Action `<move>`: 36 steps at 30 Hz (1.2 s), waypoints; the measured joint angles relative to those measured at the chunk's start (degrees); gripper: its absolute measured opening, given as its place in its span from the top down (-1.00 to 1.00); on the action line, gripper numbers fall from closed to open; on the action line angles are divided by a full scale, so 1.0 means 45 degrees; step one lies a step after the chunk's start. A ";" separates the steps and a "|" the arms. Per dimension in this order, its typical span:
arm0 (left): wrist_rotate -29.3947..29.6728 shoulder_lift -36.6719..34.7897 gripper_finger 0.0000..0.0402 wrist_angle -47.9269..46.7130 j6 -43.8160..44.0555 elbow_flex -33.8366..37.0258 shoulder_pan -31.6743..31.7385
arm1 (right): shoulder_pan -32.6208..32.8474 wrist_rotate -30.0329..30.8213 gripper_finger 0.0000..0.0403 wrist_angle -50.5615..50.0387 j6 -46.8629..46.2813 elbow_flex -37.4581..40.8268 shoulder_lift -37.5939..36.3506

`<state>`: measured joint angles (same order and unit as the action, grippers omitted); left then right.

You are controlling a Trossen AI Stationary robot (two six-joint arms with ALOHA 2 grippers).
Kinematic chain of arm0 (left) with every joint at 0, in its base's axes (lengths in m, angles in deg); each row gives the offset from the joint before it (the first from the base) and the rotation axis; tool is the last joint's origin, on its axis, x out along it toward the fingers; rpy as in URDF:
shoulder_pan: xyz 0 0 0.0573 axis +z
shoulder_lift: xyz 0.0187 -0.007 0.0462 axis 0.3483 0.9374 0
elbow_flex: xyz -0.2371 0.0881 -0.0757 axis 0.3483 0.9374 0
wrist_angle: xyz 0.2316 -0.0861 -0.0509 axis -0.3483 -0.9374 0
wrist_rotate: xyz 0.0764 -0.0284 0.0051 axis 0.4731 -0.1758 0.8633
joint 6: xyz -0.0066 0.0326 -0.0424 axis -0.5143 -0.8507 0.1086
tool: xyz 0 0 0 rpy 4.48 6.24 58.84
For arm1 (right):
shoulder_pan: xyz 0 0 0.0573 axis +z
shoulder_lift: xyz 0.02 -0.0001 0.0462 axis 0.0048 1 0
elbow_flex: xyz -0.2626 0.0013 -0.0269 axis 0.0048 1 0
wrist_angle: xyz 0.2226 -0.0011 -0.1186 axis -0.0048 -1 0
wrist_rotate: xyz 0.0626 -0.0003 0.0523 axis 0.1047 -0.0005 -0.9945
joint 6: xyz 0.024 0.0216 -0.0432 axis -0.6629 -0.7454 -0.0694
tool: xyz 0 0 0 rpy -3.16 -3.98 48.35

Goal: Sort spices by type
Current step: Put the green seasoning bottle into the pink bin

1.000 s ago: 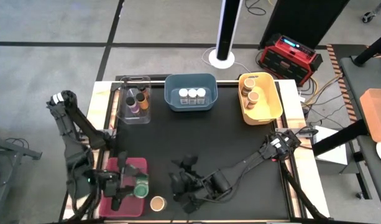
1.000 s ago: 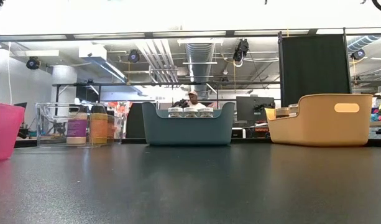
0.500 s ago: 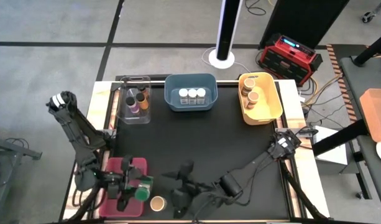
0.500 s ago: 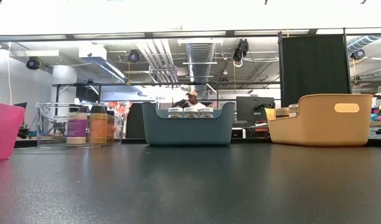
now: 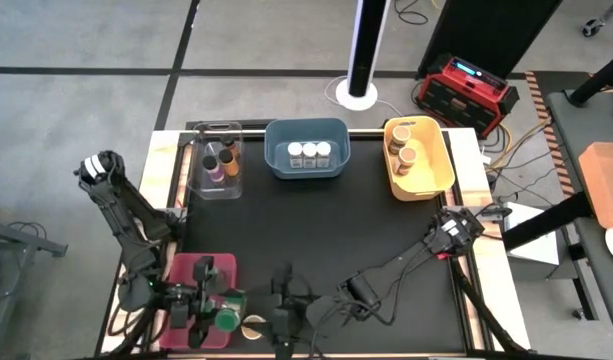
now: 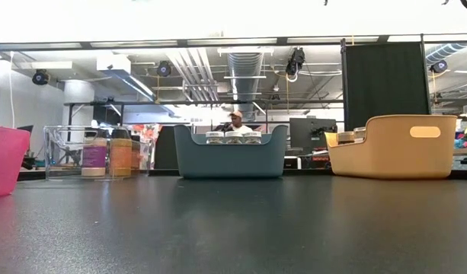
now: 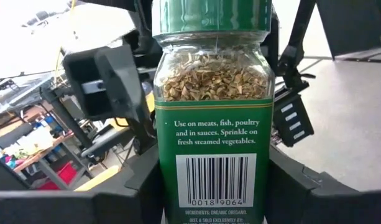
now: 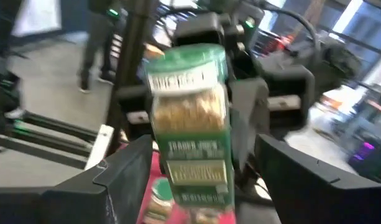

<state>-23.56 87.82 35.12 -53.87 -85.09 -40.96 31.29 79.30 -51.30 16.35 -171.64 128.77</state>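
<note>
- A green-lidded spice jar is held between the fingers of the left gripper, over the right edge of the red bin; its base is cut off in the left wrist view.
- The same jar is seen blurred in the right wrist view, with more green-lidded jars dimly made out below it in the red bin.
- A tan-lidded jar is seen on the black table just beside the red bin, partly cut off by the right gripper.
- The right gripper is set at the near table edge, facing the held jar; its fingers are spread wide and grip nothing.
- Far side: three jars are seen in the clear bin, white-lidded jars in the blue bin, brown-lidded jars in the yellow bin.
- In the low view the yellow bin's jars are mostly hidden by bin walls; only the red bin's corner shows.
- A person is glimpsed beyond the blue bin.
</note>
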 joint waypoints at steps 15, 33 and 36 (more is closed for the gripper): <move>0.0211 0.0669 0.10 0.0170 -0.0040 -0.0857 0.0411 | -0.0255 -0.0923 -0.52 0.2240 0.1640 0.0478 0.0367; 0.0365 0.0692 0.02 0.0185 0.0151 -0.0907 0.0559 | -0.0368 -0.0852 0.06 0.2929 0.2353 0.0483 0.0408; 0.0170 0.0697 -0.14 0.0154 0.0185 -0.0907 0.0561 | -0.0372 -0.0936 0.06 0.2753 0.2343 0.0487 0.0410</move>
<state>-22.79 90.96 35.81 -53.04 -89.17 -38.43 29.62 75.09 -38.91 26.89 -169.45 130.61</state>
